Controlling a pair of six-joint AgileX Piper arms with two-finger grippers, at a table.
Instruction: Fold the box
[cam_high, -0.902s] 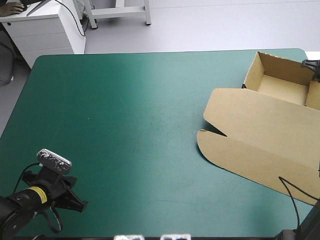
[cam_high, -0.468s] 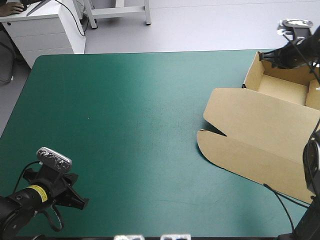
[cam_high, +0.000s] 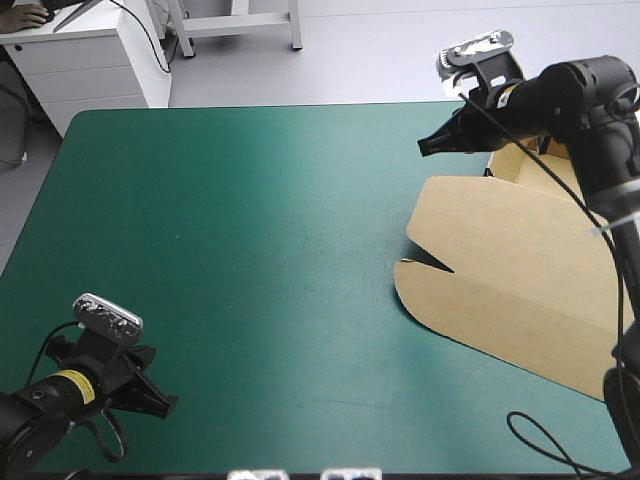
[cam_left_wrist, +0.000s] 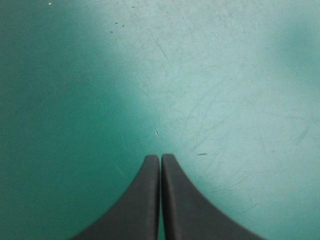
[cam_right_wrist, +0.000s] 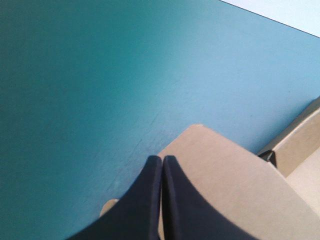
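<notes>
My left gripper and right gripper are both clenched on nothing, the right one just above the brown cardboard box with its lid flat, so I think opening to grasp that lid comes next.

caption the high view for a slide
Right hand, shut, above the open brown box; left hand shut, far off.

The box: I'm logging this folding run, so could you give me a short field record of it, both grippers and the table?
box: brown, at the table's right side; lid flat, tray beyond it partly hidden by the right arm
right gripper: shut, empty, by the tray's left wall
left gripper: shut, empty, over bare cover at the table's near left corner
table: teal-green cover
contact: neither gripper holds the box
</notes>
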